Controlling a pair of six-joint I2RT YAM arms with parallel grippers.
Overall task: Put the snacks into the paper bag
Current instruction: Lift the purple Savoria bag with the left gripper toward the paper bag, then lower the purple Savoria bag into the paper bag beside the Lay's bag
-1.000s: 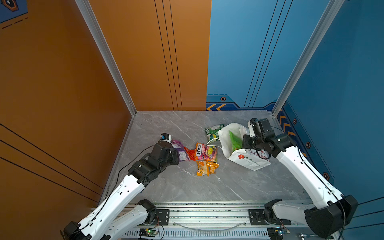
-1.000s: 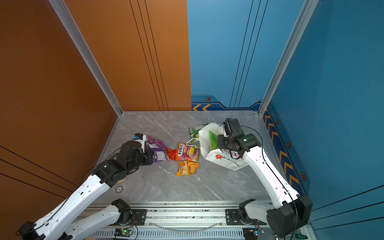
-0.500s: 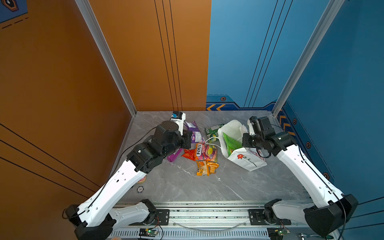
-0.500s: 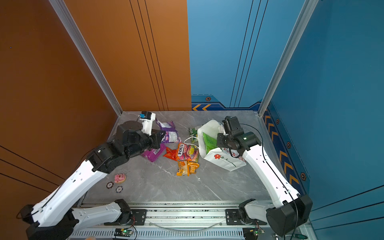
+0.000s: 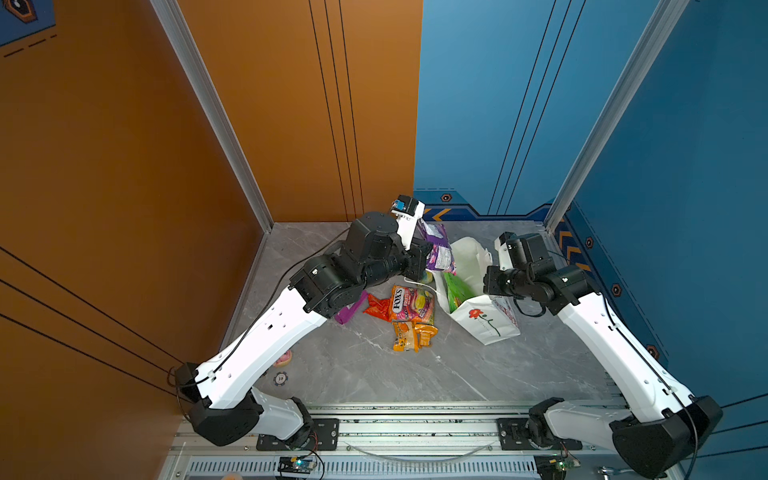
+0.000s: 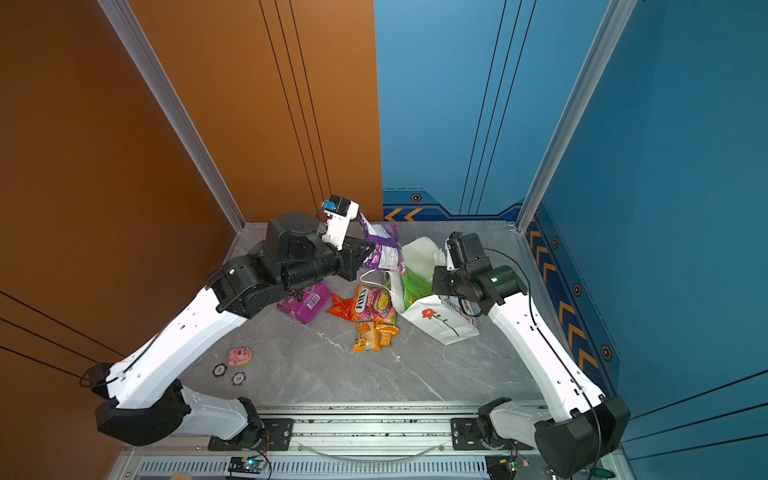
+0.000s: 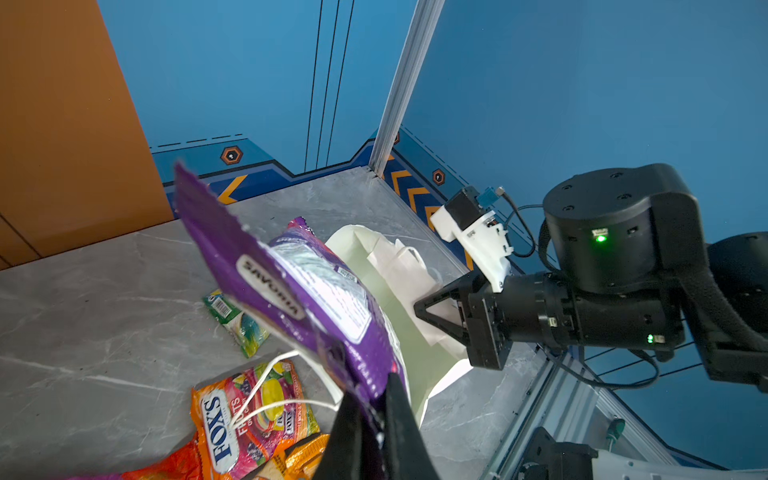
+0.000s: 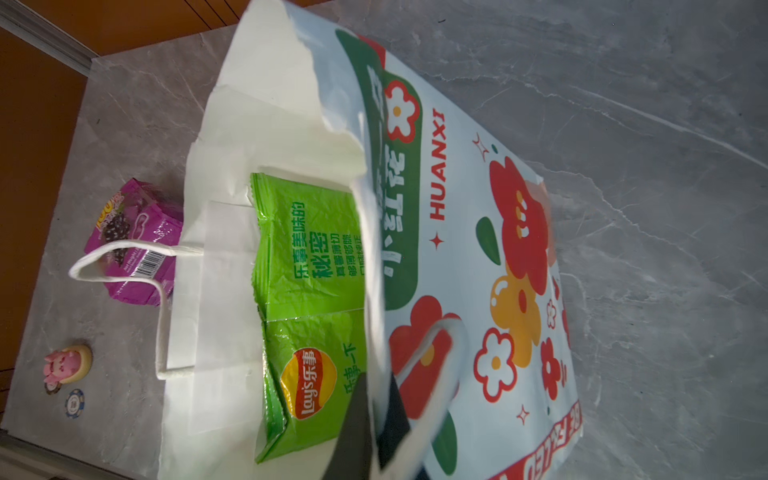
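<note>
A grey marble table (image 5: 374, 374) is sitting between an orange wall (image 5: 124, 166) and a blue wall (image 5: 665, 166). A pink toy (image 6: 240, 356) is lying near its left edge. The left gripper (image 7: 376, 395) is pinching a purple packet (image 7: 291, 291) in the air, just beside the mouth of the paper bag (image 5: 484, 326). The bag is lying toward the far right corner with a green packet (image 8: 307, 291) inside. The right gripper (image 8: 376, 382) is clamping its upper rim. Bare marble is stretching along the near edge.

Lay's packet (image 8: 307, 291) inside paper bag (image 6: 440, 328), FOX'S packet (image 6: 368, 303) just left of bag, Savoria packet (image 6: 384, 253) raised behind it, toy (image 6: 240, 356) and poker chips (image 6: 238, 378) front-left.
</note>
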